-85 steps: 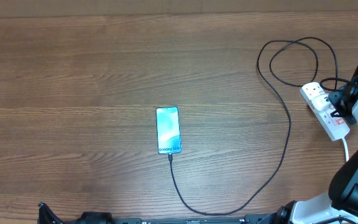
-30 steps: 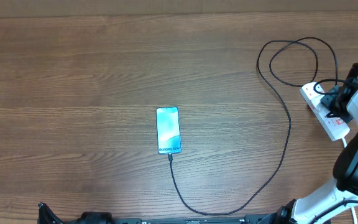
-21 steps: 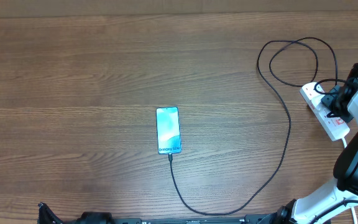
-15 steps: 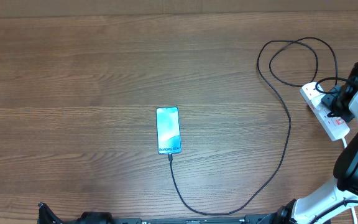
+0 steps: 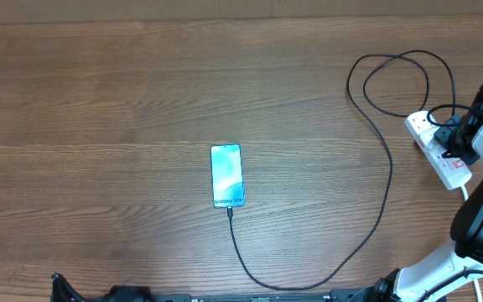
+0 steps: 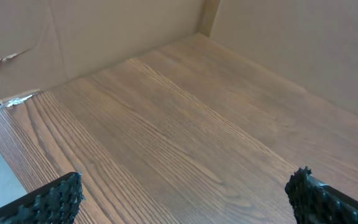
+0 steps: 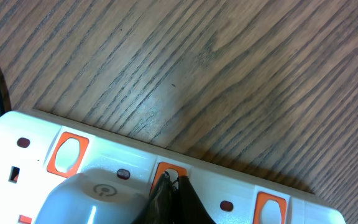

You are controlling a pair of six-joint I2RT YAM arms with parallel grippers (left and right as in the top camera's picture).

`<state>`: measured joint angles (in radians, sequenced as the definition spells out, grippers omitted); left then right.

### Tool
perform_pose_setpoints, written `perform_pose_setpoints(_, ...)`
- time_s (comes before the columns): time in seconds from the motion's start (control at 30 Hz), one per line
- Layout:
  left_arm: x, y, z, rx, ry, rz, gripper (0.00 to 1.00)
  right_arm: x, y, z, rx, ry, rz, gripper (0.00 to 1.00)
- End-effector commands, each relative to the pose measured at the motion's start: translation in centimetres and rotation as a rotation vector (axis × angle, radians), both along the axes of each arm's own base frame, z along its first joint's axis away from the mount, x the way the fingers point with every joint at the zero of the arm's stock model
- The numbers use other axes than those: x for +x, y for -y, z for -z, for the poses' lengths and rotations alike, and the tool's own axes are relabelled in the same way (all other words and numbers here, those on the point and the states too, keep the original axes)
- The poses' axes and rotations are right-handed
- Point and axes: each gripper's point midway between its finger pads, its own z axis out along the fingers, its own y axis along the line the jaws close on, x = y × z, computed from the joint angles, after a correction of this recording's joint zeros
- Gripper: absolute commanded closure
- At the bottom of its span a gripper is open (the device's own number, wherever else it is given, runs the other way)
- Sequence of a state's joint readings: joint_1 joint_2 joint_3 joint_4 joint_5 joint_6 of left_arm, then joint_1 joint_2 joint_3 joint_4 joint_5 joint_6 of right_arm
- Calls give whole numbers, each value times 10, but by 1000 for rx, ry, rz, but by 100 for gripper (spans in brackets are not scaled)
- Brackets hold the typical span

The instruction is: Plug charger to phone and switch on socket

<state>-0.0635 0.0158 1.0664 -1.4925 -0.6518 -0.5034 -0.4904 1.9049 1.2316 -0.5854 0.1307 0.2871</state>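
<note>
Right wrist: right fingers, pressed together, tip at the orange rocker switch of the white elongated power strip (left fingers spread wide); advise pressing squarely downward.

Item count, overhead: one phone, one charger, one socket. Right wrist view: three orange switches, one white plug.
</note>
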Motion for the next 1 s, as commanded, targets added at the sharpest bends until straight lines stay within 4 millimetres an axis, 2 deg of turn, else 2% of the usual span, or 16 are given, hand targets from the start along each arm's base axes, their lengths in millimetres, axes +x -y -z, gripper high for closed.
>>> perform_pose_setpoints(0.0, -3, -2, -1, -8, 24, -19, 0, 8, -27, 16, 113, 13, -62, 96)
perform_pose_setpoints(0.17, -3, -2, -1, -8, 24, -19, 1, 10, -39, 18, 174, 29, -84, 96)
perform_pose_setpoints(0.5, -3, -2, -1, -8, 24, -19, 1, 3, -48, 21, 222, 0, -88, 96)
perform_pose_setpoints(0.73, -3, -2, 0, -7, 20, -19, 1, -16, -49, 22, 220, -73, -48, 96)
perform_pose_setpoints(0.83, -3, -2, 0, -7, 20, -19, 1, -27, -36, 10, 152, -101, 39, 96)
perform_pose_setpoints(0.97, -3, -2, -1, -7, 21, -19, 0, -31, -25, -22, 72, -57, 99, 96)
